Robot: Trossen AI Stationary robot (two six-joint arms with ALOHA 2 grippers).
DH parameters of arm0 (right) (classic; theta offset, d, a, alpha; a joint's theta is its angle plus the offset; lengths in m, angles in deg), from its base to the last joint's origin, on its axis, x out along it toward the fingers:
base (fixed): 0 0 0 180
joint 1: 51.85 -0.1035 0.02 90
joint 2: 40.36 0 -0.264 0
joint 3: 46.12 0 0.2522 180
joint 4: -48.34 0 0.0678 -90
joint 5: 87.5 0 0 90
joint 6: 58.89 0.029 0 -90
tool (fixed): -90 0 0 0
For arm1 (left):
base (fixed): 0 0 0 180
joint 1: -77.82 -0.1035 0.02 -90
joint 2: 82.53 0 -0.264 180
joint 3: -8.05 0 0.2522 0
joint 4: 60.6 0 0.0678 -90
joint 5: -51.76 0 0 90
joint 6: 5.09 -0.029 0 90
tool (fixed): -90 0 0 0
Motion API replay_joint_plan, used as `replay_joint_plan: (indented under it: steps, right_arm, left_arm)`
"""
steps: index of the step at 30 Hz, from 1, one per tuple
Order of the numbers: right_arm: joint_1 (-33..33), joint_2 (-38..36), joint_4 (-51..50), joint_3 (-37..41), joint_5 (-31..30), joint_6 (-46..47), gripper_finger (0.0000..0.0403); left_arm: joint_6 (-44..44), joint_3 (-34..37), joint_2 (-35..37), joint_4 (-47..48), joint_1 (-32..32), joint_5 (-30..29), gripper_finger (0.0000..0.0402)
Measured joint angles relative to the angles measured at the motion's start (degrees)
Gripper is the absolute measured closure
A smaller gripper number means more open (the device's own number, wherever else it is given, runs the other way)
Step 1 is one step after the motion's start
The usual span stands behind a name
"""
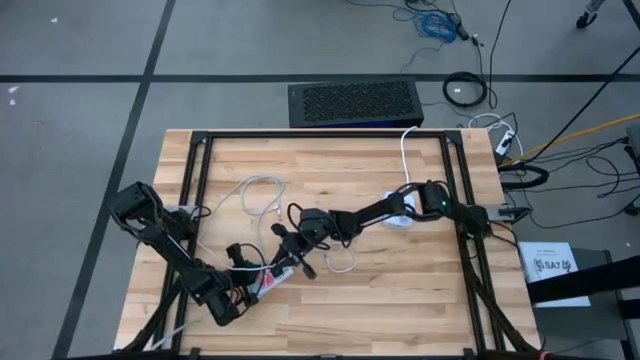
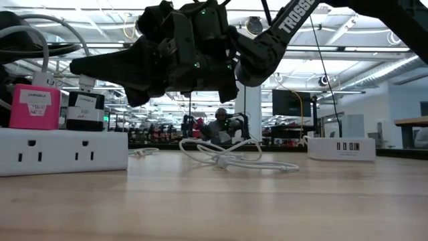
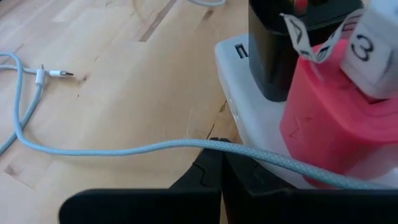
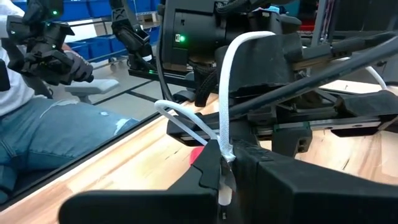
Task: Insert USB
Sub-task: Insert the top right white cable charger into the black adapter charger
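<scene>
Nearest the desk's front edge, the left tool sits closed against the white power strip, seemingly bracing it so it won't slide; a grey braided cable crosses over its fingertips. On that strip stand a pink charger and a black charger. A step farther in, the right tool hovers above, clamped shut on a white USB cable, plug end pointing down toward the chargers, which looks like lining up for insertion. Beyond, loose white cable lies coiled, and a white USB hub waits further back.
</scene>
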Motion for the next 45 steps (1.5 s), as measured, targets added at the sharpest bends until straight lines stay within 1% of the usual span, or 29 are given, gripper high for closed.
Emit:
replay_joint_plan:
  steps: [7,31,45]
  right_arm:
    - [0.43,0.0,-0.52,0.04,1.1,0.57,0.0403]
    - [0.76,-0.29,-0.14,0.15,0.92,2.14,0.0403]
    - [-0.15,-1.55,-4.05,-0.18,-1.34,-1.61,0.0403]
  left_arm:
    - [-0.01,0.0,0.0,-0.03,0.0,0.0,0.0402]
    - [-0.04,0.0,0.0,-0.19,0.04,0.39,0.0402]
    - [-0.04,0.0,-0.01,-0.42,0.04,0.42,0.0402]
